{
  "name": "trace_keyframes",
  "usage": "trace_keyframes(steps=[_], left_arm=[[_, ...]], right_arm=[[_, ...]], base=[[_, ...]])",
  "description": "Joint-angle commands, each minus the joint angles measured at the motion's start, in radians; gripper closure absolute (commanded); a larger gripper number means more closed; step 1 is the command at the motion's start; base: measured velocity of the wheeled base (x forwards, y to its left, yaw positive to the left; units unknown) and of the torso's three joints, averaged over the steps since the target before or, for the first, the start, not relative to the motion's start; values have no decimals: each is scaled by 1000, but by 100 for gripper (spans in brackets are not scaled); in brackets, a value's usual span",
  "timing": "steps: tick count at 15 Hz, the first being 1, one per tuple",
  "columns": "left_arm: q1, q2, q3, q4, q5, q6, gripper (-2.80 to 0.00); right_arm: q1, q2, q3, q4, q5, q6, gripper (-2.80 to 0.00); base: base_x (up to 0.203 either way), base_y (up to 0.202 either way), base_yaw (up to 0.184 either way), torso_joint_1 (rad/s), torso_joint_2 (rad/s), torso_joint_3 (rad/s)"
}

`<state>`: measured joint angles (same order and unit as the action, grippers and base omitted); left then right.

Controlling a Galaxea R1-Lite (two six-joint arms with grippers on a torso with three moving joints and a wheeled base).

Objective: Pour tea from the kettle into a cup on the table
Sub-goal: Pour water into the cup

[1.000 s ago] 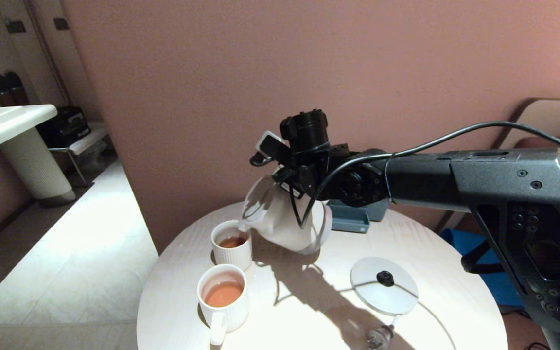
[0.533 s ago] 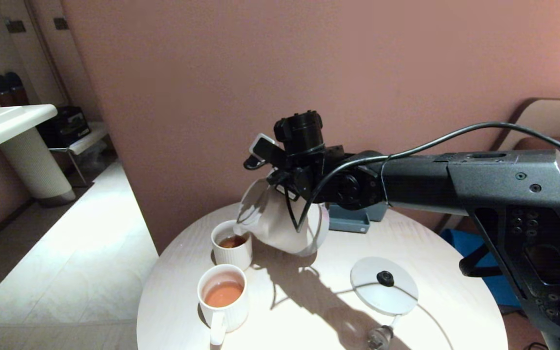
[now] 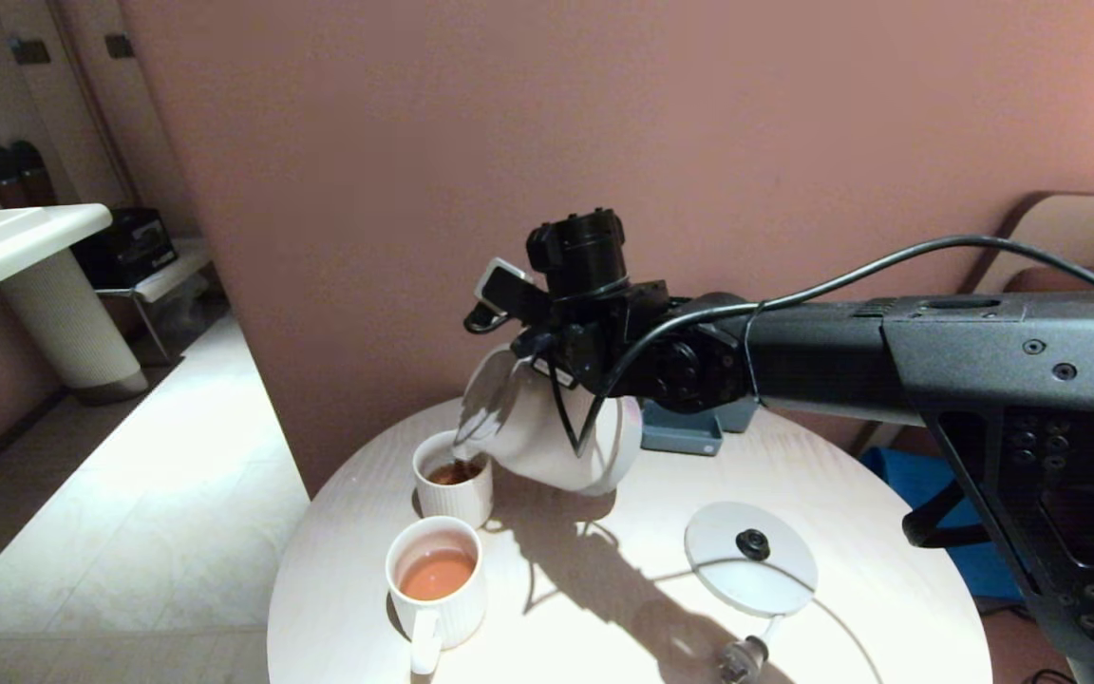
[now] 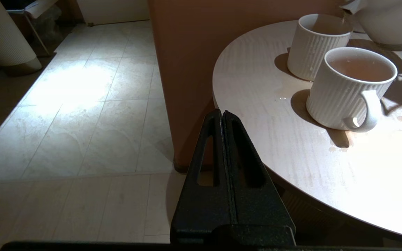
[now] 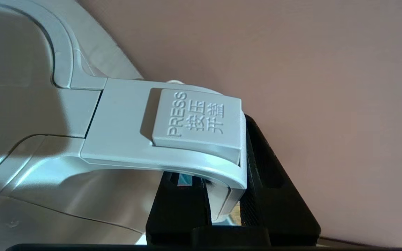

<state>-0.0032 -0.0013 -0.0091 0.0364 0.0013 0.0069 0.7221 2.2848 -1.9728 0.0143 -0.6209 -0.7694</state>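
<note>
Head view: your right arm reaches in across the table (image 3: 604,608), right gripper (image 3: 556,366) tipping the kettle (image 3: 547,432) so its spout hangs over the far cup (image 3: 453,489) – tea inside. The near mug (image 3: 437,594) is nearly full.

Left wrist: left gripper (image 4: 223,115) pressed together, parked beside the table edge.

Right wrist: fingers (image 5: 267,195) clamped on the kettle's handle (image 5: 173,139).

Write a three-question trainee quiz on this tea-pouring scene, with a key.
1. True or false: the right end effector grips the kettle by its handle.
2. Which cup sits under the kettle's spout: A, the far cup, or B, the near cup?
3. Fill in: the kettle's round base lies on the ____, with no kettle on it.

Key: 1 true. 2 A. 3 table. The left end effector is shut and parked beside the table's edge.
</note>
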Motion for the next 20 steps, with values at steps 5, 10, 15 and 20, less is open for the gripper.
trace_keyframes(steps=[5,10,15,20], left_arm=[[0,1,0,0,0,1,0],[0,1,0,0,0,1,0],[0,1,0,0,0,1,0],[0,1,0,0,0,1,0]], right_arm=[[2,-8,0,-2,-6,-42,0],[2,-11,0,-2,-19,-54,0],[2,-13,0,-16,-22,-70,0],[2,-19,0,-17,-29,-94,0]], base=[[0,0,0,0,0,0],[0,0,0,0,0,0],[0,0,0,0,0,0],[0,0,0,0,0,0]])
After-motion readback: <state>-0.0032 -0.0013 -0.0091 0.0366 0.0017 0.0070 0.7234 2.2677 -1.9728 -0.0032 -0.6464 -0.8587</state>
